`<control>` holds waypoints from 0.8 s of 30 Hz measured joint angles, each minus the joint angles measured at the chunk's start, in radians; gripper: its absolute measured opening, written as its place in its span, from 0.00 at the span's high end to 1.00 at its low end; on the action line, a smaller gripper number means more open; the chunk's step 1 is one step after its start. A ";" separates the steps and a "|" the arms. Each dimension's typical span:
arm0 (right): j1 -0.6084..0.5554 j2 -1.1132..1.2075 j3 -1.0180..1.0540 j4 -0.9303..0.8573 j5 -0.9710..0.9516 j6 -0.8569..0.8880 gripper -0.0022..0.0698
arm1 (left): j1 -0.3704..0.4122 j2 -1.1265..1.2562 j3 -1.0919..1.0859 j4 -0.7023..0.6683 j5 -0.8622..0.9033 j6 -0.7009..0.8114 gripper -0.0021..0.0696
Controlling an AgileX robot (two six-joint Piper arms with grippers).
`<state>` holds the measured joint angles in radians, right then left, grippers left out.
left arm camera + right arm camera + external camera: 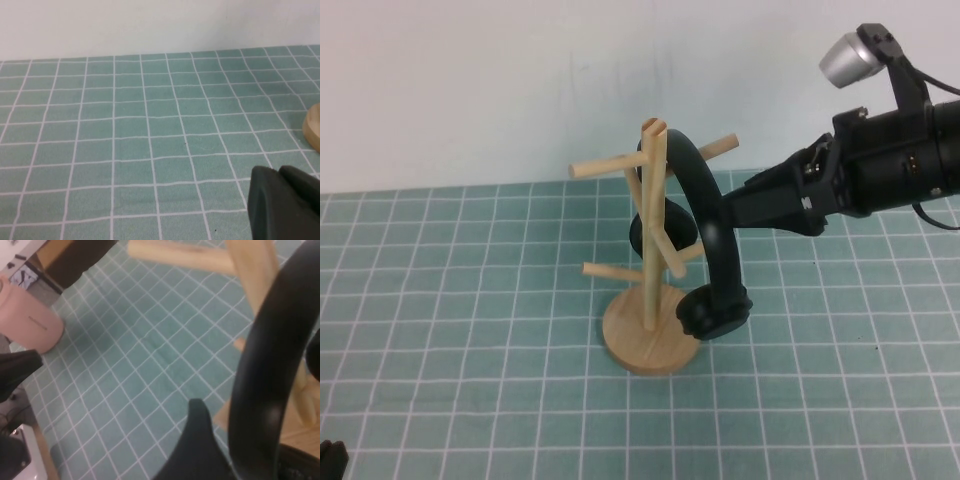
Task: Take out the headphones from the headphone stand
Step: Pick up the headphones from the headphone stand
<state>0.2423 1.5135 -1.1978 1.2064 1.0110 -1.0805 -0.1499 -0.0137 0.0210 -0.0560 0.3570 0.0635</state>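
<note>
The black headphones point(712, 215) hang on the light wooden headphone stand point(653, 250). The headband loops over an upper peg beside the pole. One ear cup point(716, 310) hangs by the round base and the other sits behind the pole. My right gripper point(728, 208) reaches in from the right and is open at the headband point(272, 365), partway down its near side. One of its fingers point(197, 440) shows beside the band; the other is hidden behind it. My left gripper point(330, 458) is shut and empty at the table's near left corner, also in the left wrist view point(282, 202).
The stand's pegs point(605, 167) stick out on both sides around the headband. A pink cylinder point(27, 315) stands off the table's edge in the right wrist view. The stand's base edge point(312, 130) shows in the left wrist view. Green gridded mat point(470, 300) covers the table.
</note>
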 joint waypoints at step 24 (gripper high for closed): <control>0.000 0.173 -0.127 0.105 0.221 0.009 0.32 | 0.000 0.000 0.000 0.000 0.000 0.000 0.98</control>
<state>0.2423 1.6866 -1.3249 1.3115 1.2316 -1.0714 -0.1499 -0.0137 0.0210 -0.0560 0.3570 0.0635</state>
